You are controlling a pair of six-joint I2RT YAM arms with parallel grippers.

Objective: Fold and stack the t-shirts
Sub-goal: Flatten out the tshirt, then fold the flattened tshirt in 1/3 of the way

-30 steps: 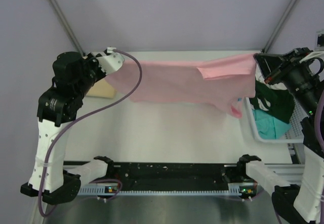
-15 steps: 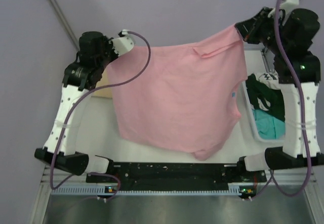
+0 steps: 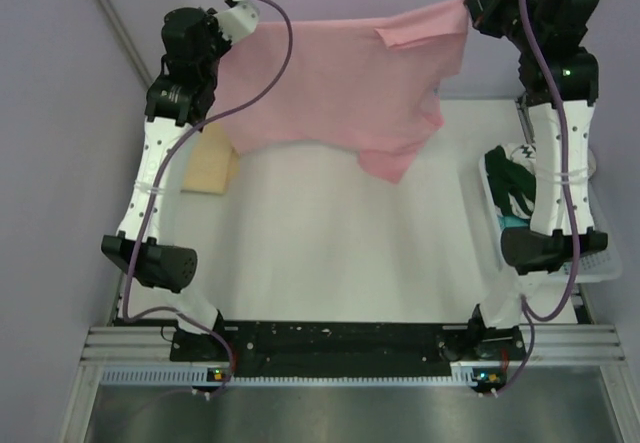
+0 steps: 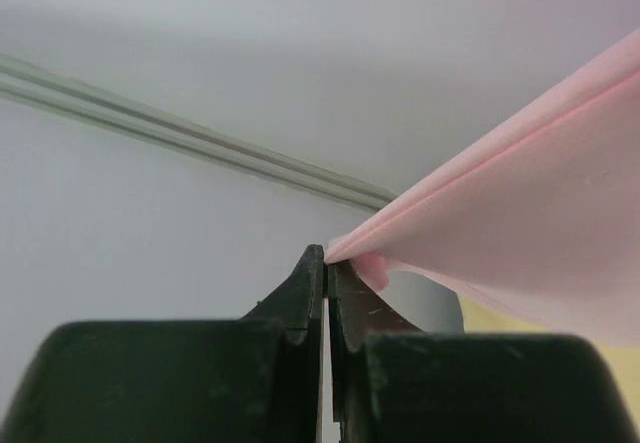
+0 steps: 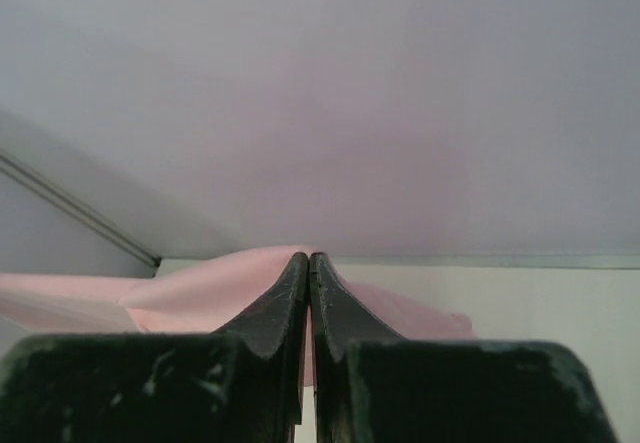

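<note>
A light pink t-shirt (image 3: 340,88) hangs stretched in the air between both raised arms, high over the back of the table. My left gripper (image 3: 232,25) is shut on its left corner; the cloth (image 4: 520,223) leaves the closed tips (image 4: 327,259). At the shirt's right corner my right gripper (image 3: 472,8) is shut on the cloth, and pink cloth (image 5: 200,288) shows behind the closed tips (image 5: 308,260). A tan-beige folded t-shirt (image 3: 210,163) lies at the table's left. A dark green t-shirt with white print (image 3: 510,178) sits at the right.
A white basket (image 3: 590,263) at the right edge holds the green shirt, largely hidden by the right arm. The white table top (image 3: 330,253) lies below the hanging shirt. Grey frame posts run up behind both arms.
Both arms have swung toward the back, carrying the pink shirt with them. The shirt first hung long toward the front, and now swings back and hangs shorter.
</note>
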